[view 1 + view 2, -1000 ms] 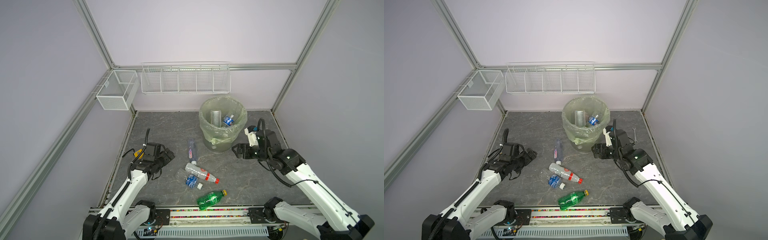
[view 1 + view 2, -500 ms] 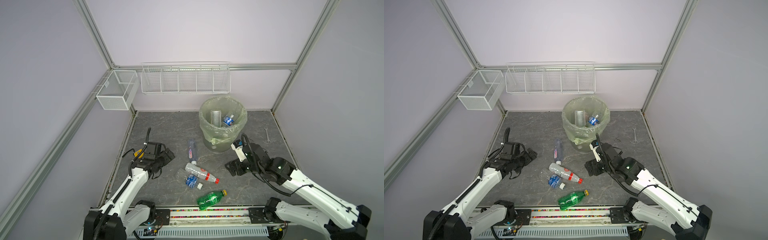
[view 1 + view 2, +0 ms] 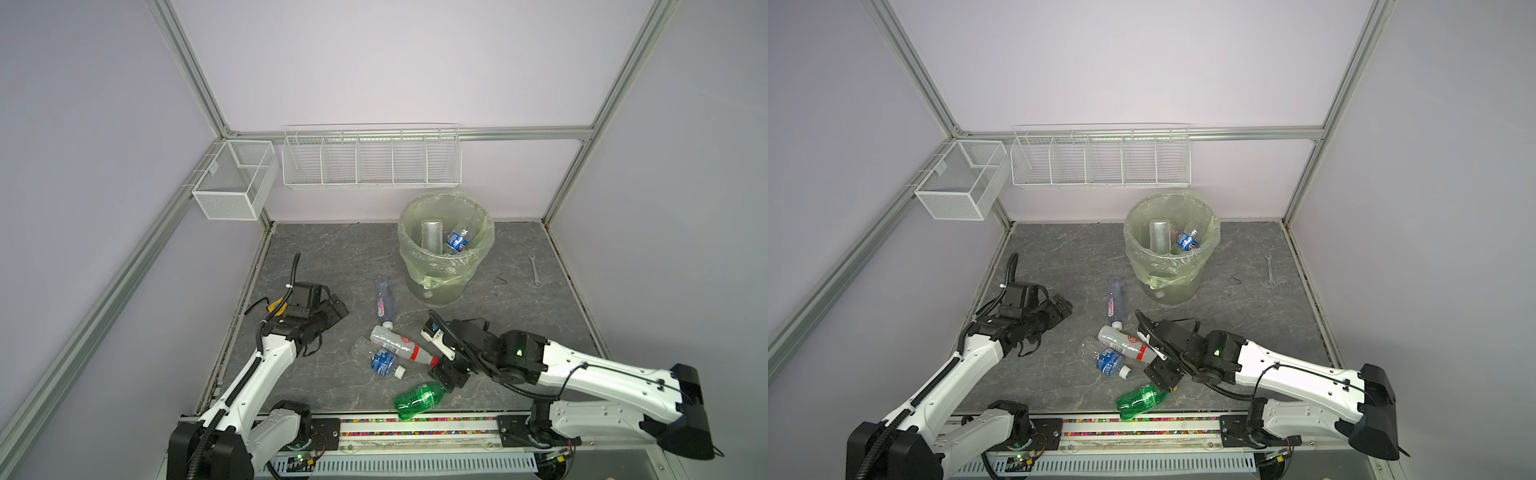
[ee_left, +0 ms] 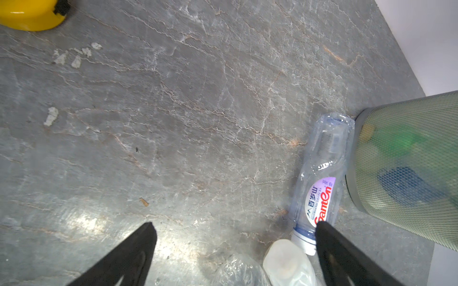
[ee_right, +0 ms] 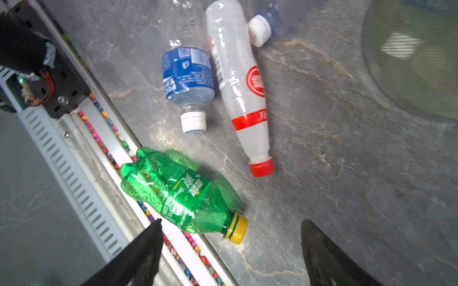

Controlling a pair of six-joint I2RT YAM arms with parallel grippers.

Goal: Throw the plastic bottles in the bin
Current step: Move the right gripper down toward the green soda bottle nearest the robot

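Lying dented: green plastic bottle, veined grey tabletop.

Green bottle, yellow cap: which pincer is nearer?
Right. The right pincer hangs open at the cap of the green bottle; left pincer sits open, just beyond the other bottles.

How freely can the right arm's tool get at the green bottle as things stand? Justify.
Probably yes: the right tool hangs open by the yellow-capped end of the green bottle, with nothing between them. The front rail, close along the bottle, might crowd one finger.
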